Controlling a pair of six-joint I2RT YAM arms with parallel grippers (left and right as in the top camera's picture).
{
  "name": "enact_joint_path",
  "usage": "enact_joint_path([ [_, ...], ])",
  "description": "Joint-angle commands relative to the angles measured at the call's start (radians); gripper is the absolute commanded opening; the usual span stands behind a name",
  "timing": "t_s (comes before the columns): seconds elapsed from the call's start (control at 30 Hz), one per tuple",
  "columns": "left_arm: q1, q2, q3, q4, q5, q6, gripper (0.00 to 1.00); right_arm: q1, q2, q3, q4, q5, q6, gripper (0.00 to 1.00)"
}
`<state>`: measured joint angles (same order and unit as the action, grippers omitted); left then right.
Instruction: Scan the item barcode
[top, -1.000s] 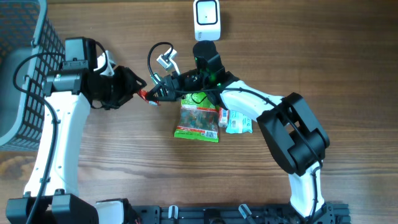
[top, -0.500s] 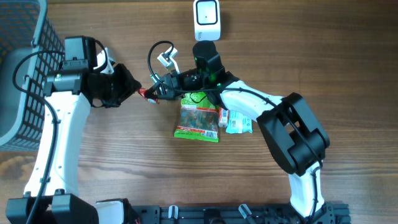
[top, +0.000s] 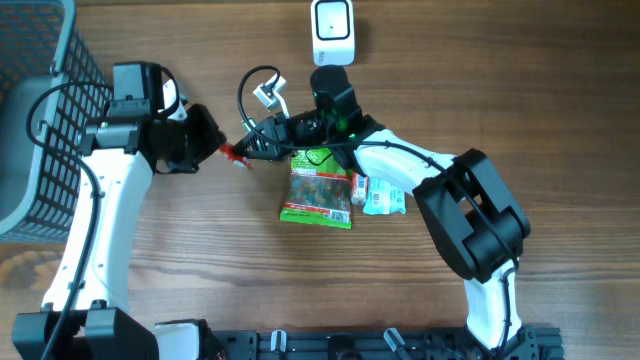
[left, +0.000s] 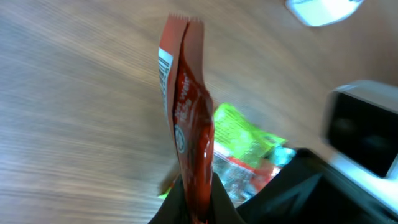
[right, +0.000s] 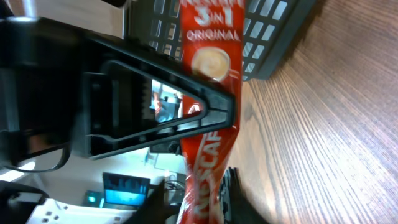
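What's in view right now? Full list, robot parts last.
red sachet: 1, red with white print, between the two grippers
green snack packet: 1, green, flat on the table mid-scene
white and blue packet: 1, white and blue, beside the green packet, on its right in the overhead view
scanner: 1, white, top centre of the table
basket: 1, dark grey mesh, far left edge in the overhead view
table: 1, brown wood
left gripper: 1, black, shut on the sachet
right gripper: 1, black, at the sachet's other end; grip unclear
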<state>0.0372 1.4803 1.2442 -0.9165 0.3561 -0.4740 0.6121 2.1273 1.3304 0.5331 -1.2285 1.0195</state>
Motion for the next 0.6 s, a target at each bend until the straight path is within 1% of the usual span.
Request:
enact_joint_path([
  [0.0, 0.000, -0.002, 0.056, -0.071, -0.169, -0.006, 0.04, 0.002, -0.007, 0.006, -0.006, 0.034, -0.126, 0.63],
  [0.1, -0.001, -0.001, 0.091, -0.159, -0.224, -0.001, 0.04, -0.024, -0.007, 0.006, -0.097, 0.116, -0.204, 0.75],
  [0.17, -0.005, 0.006, 0.091, -0.250, -0.322, 0.025, 0.04, -0.060, -0.024, 0.006, -0.179, 0.147, -0.254, 0.84],
  [0.23, -0.030, 0.028, 0.090, -0.326, -0.412, 0.025, 0.04, -0.112, -0.086, 0.006, -0.333, 0.246, -0.345, 0.86],
  [0.27, -0.041, 0.040, 0.089, -0.335, -0.430, 0.025, 0.04, -0.127, -0.116, 0.006, -0.392, 0.293, -0.379, 0.86],
  [0.37, -0.099, 0.090, 0.060, -0.298, -0.436, 0.024, 0.04, -0.174, -0.264, 0.006, -0.687, 0.575, -0.542, 0.88],
  [0.43, -0.166, 0.145, 0.018, -0.230, -0.436, 0.024, 0.04, -0.205, -0.360, 0.006, -0.903, 0.826, -0.632, 0.92],
  [0.5, -0.217, 0.194, -0.014, -0.177, -0.436, 0.024, 0.04, -0.230, -0.393, 0.006, -1.023, 0.953, -0.666, 0.96],
  [0.57, -0.254, 0.254, -0.056, -0.101, -0.440, 0.018, 0.04, -0.260, -0.393, 0.006, -1.108, 0.997, -0.681, 0.96],
])
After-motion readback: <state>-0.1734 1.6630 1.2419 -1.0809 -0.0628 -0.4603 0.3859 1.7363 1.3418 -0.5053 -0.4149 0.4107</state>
